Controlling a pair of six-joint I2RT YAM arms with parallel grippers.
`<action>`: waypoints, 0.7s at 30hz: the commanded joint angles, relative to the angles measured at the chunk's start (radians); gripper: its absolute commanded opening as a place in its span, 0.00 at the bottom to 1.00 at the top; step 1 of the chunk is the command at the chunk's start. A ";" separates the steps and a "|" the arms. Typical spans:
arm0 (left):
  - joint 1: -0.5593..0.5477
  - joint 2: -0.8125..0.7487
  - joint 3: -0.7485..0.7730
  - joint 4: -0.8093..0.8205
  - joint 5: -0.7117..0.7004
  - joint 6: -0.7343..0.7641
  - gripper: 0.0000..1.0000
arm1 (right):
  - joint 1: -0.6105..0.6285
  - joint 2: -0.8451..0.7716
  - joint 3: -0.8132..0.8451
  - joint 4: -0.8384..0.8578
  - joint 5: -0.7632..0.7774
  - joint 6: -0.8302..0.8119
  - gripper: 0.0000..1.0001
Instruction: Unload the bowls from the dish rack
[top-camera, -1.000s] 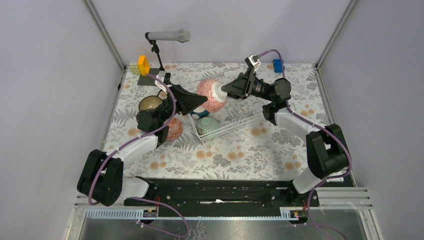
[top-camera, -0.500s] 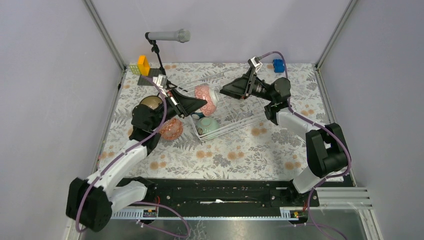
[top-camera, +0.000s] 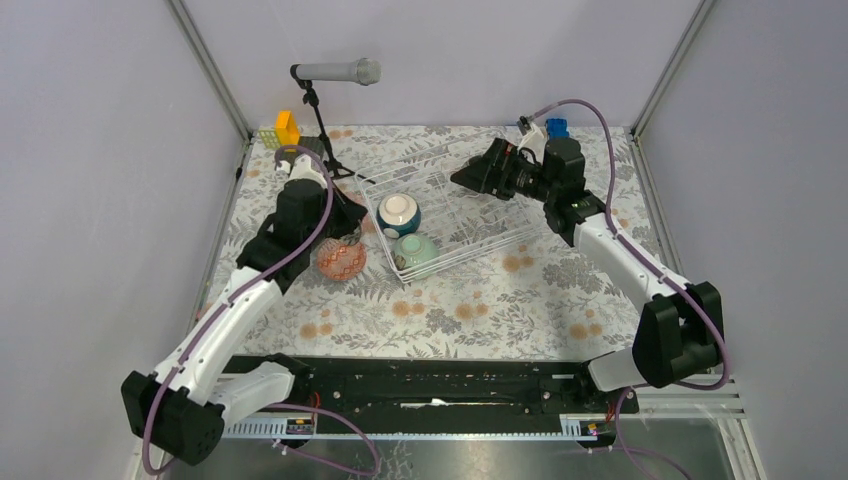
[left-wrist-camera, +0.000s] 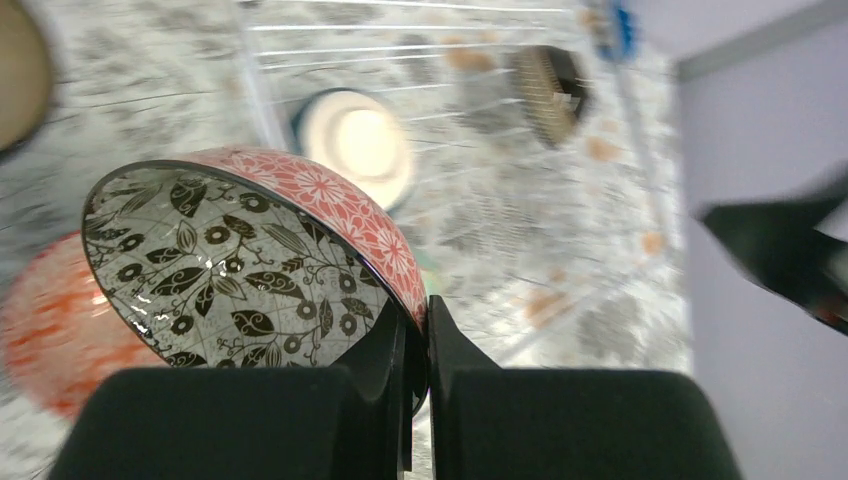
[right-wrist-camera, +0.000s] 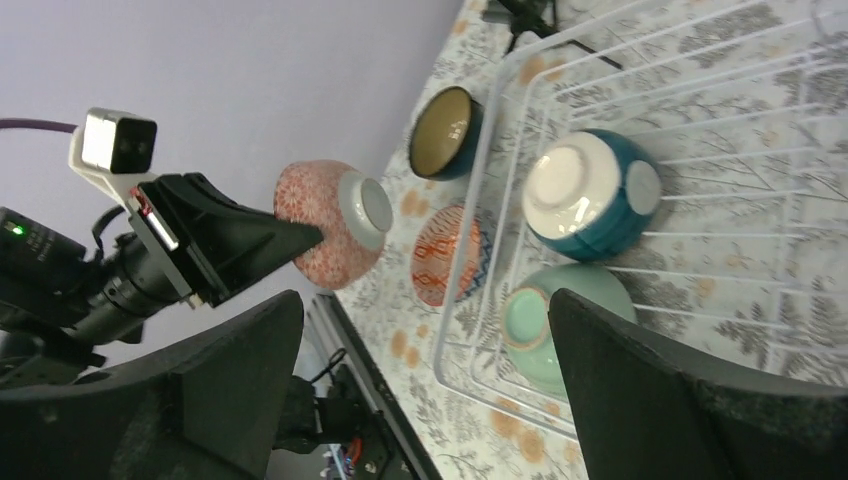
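My left gripper (left-wrist-camera: 420, 310) is shut on the rim of the pink speckled bowl (left-wrist-camera: 250, 260), which has black leaves inside and hangs tilted above the table left of the dish rack (top-camera: 470, 215). In the top view the left gripper (top-camera: 350, 218) hides that bowl. In the right wrist view the pink bowl (right-wrist-camera: 335, 220) hangs over the zigzag bowl (right-wrist-camera: 450, 255), which sits on the table by the dark brown bowl (right-wrist-camera: 445, 130). The teal bowl (top-camera: 398, 213) and pale green bowl (top-camera: 415, 250) lie upside down in the rack. My right gripper (top-camera: 462, 178) is open and empty over the rack's back.
A black microphone stand (top-camera: 320, 110) with a grey microphone (top-camera: 340, 72) stands at the back left by yellow and orange blocks (top-camera: 285, 128). A blue block (top-camera: 556, 128) sits at the back right. Grey walls close in both sides.
The right gripper has let go of the pink bowl and drawn back to the right. The left gripper has carried the bowl left, out over the table beside the rack.
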 joint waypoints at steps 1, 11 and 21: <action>0.004 0.061 0.106 -0.198 -0.295 0.038 0.00 | 0.002 -0.050 0.033 -0.164 0.087 -0.149 1.00; 0.004 0.218 0.140 -0.302 -0.374 0.005 0.00 | 0.002 -0.062 0.021 -0.185 0.111 -0.170 1.00; 0.004 0.379 0.157 -0.334 -0.274 0.010 0.05 | 0.002 -0.063 0.013 -0.193 0.111 -0.171 1.00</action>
